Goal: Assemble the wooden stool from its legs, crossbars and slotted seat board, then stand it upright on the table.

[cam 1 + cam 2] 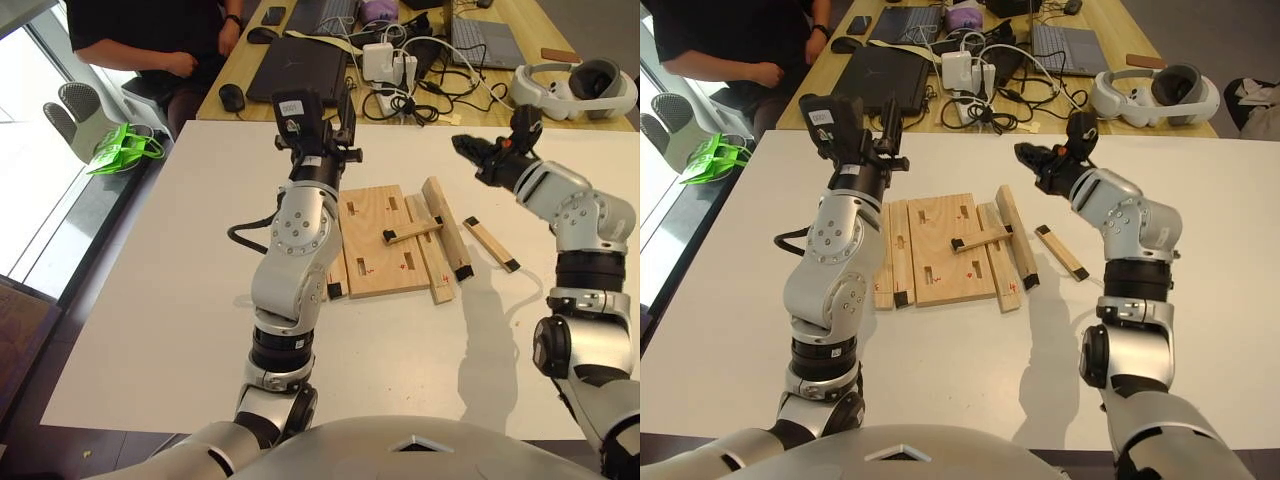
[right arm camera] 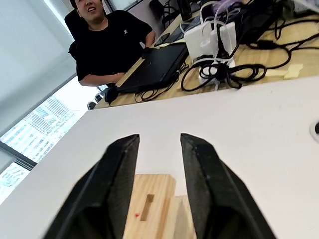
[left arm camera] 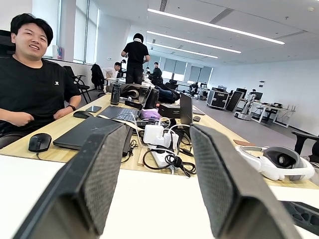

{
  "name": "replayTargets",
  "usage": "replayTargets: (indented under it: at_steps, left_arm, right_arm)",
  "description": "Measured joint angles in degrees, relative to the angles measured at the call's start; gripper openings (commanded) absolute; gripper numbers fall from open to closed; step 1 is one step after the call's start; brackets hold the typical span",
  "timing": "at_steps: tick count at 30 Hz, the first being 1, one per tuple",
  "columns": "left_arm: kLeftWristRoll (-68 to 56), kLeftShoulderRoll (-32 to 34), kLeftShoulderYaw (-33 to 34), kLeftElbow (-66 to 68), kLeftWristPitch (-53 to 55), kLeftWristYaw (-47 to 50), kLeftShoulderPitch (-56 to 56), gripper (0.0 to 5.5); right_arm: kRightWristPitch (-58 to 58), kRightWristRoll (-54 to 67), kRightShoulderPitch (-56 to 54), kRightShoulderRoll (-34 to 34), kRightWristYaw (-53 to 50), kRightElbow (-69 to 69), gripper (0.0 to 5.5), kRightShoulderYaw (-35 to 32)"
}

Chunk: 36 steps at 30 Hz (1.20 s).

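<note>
The slotted seat board (image 1: 375, 240) lies flat in the middle of the white table (image 1: 150, 330). Two legs lie along its left edge, partly hidden by my left arm. Two long legs (image 1: 447, 225) lie at its right side, with a short crossbar (image 1: 412, 232) resting across them. Another short piece (image 1: 491, 244) lies apart, further right. My left gripper (image 1: 347, 115) is held high behind the board, open and empty, its fingers (image 3: 99, 179) pointing towards the far desk. My right gripper (image 1: 468, 148) hovers open and empty behind the board's right side; the board (image 2: 149, 209) shows below its fingers (image 2: 117, 184).
Behind the white table stands a wooden desk (image 1: 520, 30) with laptops, a power strip with tangled cables (image 1: 395, 75), a mouse (image 1: 232, 96) and a white headset (image 1: 575, 90). A person sits at its left end. A green object (image 1: 125, 148) lies off the table's left edge.
</note>
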Motion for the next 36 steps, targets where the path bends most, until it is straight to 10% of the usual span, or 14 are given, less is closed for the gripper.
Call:
replayTargets:
  at_steps: [6, 36]
  left_arm:
    - [-0.1, 0.0, -0.2, 1.2, -0.9, 0.6, 0.0, 2.35]
    - [-0.3, 0.0, -3.1, 1.7, -2.4, 2.9, -0.1, 2.35]
  right_arm:
    - [-6.9, -14.1, -4.6, -1.0, 6.9, 22.4, 2.09, 11.3]
    - [-11.4, -21.5, -11.5, 4.0, 9.5, 40.3, 2.09, 7.2]
